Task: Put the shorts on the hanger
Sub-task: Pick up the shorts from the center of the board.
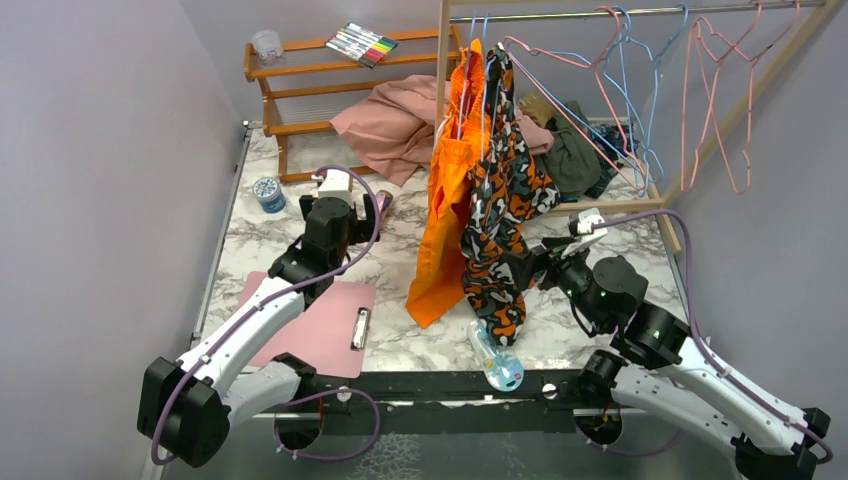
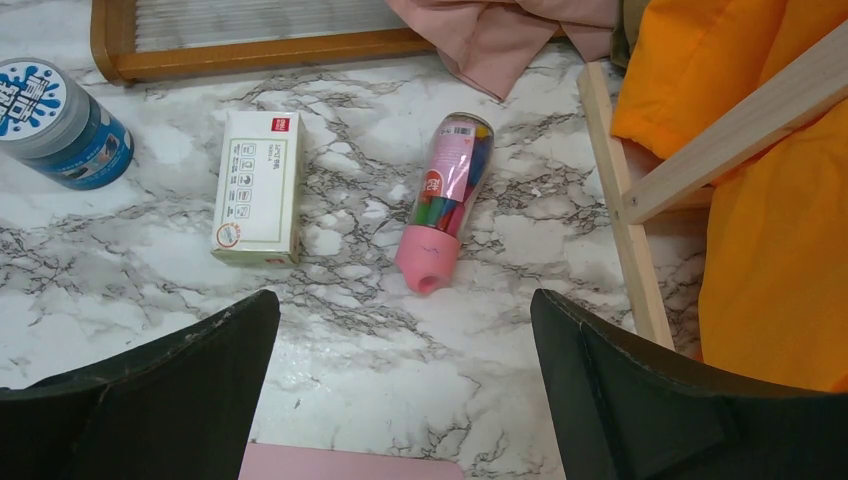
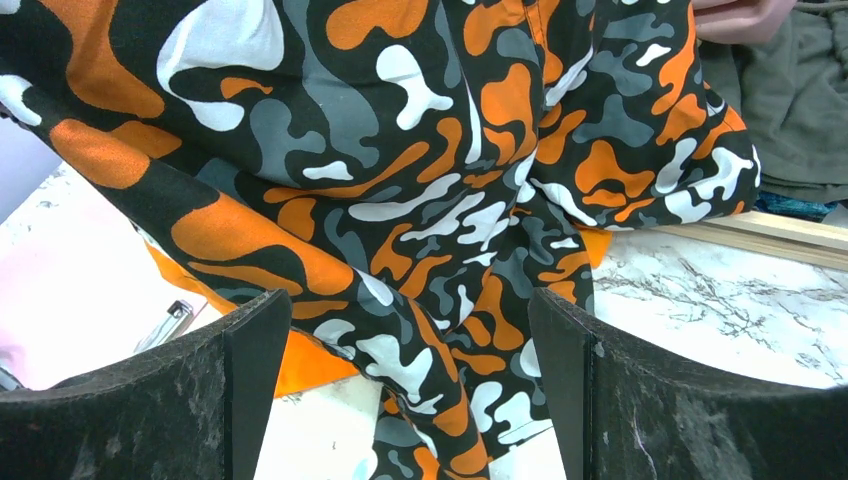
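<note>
Left wrist view: left gripper point(image 2: 403, 310) jaws spread wide, gripping nothing, above marble table point(image 2: 330, 370). Pink clipboard point(image 2: 350, 465) edge sits nearest. Beyond, 1 pink bottle point(image 2: 447, 200) and 1 white box point(image 2: 260, 185) lie flat, apart, with open marble around both. Wooden frame point(image 2: 625, 230) and orange garment point(image 2: 770, 250) close off the right side.

Right gripper point(image 3: 405, 310) jaws likewise wide, gripping nothing; camouflage garment point(image 3: 400, 180) hangs right in front, contact unclear.

Far back: pink cloth lies heaped against the wooden shelf point(image 1: 300, 90). Shorts hang from a blue hanger on the top rail point(image 1: 560, 12), at the left, with spare hangers to the right.
</note>
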Controlling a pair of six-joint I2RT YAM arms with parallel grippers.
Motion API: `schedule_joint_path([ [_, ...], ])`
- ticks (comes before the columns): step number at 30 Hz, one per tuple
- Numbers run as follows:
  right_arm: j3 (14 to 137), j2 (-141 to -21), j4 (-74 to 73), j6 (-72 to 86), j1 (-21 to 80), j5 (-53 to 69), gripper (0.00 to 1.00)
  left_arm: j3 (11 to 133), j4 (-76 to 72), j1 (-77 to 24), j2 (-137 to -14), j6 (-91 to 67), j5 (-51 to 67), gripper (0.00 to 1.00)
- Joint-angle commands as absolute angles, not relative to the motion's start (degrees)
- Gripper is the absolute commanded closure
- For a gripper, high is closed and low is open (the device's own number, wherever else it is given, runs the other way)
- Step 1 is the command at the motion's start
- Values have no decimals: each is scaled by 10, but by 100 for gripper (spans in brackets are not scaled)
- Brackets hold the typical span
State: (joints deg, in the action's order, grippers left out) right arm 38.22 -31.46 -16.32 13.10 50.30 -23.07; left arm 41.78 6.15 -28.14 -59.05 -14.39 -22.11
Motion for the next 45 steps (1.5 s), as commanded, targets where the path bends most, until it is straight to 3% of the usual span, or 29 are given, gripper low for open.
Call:
schedule_joint_path([
  [1, 374, -308, -144, 122, 506, -223, 10, 430, 60, -284, -575, -148, -225, 1],
  [16, 390, -322, -147, 125, 507, -238, 10, 427, 60, -283, -566, -141, -223, 1],
  [26, 645, -465, -162, 35, 507, -280, 9, 417, 55, -284, -550, -116, -220, 1],
  [32, 716, -538, -179, 25, 507, -311, 11, 416, 56, -283, -545, -108, -219, 1],
  [45, 556, -437, -217, 83, 507, -223, 12, 438, 67, -283, -602, -133, -223, 1],
])
